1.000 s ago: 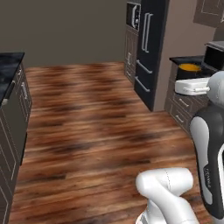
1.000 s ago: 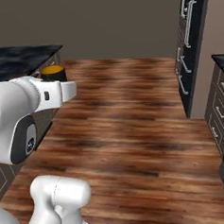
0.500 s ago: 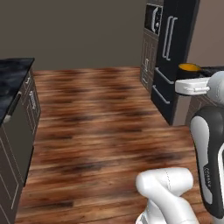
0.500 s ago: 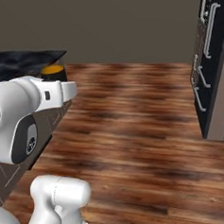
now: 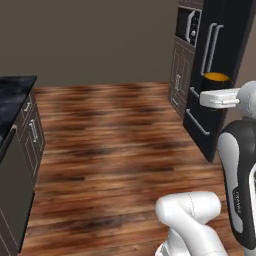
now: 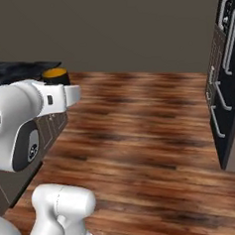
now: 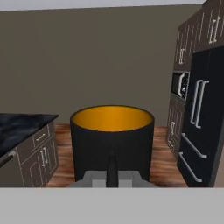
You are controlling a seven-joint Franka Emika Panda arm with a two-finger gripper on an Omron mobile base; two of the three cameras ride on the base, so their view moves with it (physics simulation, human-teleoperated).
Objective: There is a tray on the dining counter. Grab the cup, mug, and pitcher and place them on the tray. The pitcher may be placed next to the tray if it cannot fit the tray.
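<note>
My gripper (image 7: 112, 174) is shut on the mug (image 7: 112, 141), a black cylinder with an orange interior that stands upright just ahead of the hand. The light grey fingers pinch its near side at the handle. In the left base view the mug's orange mouth (image 5: 217, 77) shows above the white hand at the right. In the right base view the mug (image 6: 54, 74) shows behind the hand at the left. It is carried high above the wooden floor.
A counter with a black marble top (image 5: 11, 97) and dark cabinets stands at the left (image 6: 14, 70). A tall black fridge (image 5: 220, 60) and a wall oven stand at the right (image 6: 229, 72). Open wooden floor (image 5: 115, 145) lies between them, with a grey wall behind.
The whole picture has shifted sideways, so the base has turned. The fridge slid right and the marble counter came further in at the left. The mug stays held in the shut gripper.
</note>
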